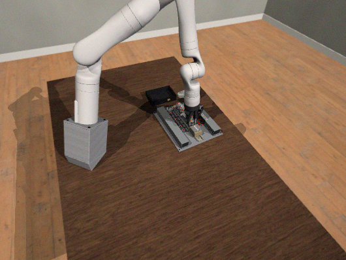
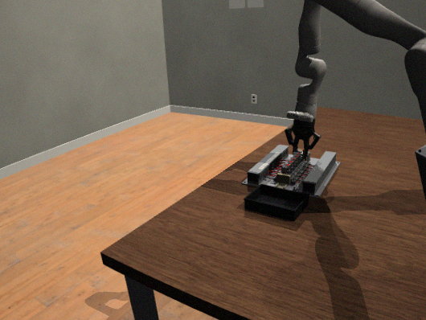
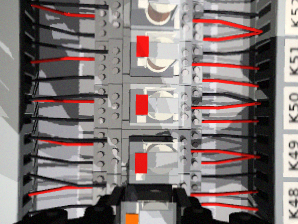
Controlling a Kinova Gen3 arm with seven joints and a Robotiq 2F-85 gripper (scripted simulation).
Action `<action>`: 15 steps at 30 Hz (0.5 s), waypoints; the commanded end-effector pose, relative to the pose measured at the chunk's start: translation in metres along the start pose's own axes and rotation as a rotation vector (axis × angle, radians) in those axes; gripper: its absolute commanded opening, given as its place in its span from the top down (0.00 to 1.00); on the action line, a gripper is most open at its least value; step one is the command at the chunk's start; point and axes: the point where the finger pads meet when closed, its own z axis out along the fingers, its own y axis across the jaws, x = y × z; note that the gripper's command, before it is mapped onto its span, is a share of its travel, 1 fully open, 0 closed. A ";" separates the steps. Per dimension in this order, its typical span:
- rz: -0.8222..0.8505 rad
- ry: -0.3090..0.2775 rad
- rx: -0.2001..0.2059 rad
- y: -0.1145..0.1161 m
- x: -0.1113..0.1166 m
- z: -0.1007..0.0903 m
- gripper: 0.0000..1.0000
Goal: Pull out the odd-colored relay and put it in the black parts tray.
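My gripper (image 1: pixel 193 123) (image 2: pixel 301 155) (image 3: pixel 149 203) points down into the relay row and is shut on the relay with the orange button (image 3: pixel 131 219), at the bottom of the wrist view. The fingers hide much of that relay; I cannot tell whether it is raised in its socket. Three relays above it there show red buttons (image 3: pixel 141 163) (image 3: pixel 141 104) (image 3: pixel 142 46). The relay panel (image 1: pixel 209 138) (image 2: pixel 329 177) looks flat on the table. The black parts tray (image 1: pixel 160 98) (image 2: pixel 265 210) stands just beyond one end of the panel, with no relay visible in it.
Two long grey wire ducts (image 1: pixel 173 129) (image 1: pixel 212 125) flank the relay row, with red and black wires running to the sockets. A tan block (image 1: pixel 198 133) sits at the panel's near end. Labels (image 3: pixel 292 105) run beside the right duct. The arm's base (image 1: pixel 85 140) stands left.
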 end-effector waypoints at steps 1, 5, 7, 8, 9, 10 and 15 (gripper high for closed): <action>0.000 -0.001 -0.002 0.001 0.000 -0.001 1.00; 0.000 0.000 0.009 0.001 0.000 -0.001 1.00; 0.000 0.000 0.017 0.002 0.000 -0.001 1.00; 0.000 -0.001 0.021 0.002 0.000 -0.001 1.00; 0.000 -0.001 0.024 0.002 0.000 -0.001 1.00; 0.000 -0.001 0.026 0.002 0.000 -0.001 1.00; 0.000 -0.001 0.028 0.002 0.000 -0.001 1.00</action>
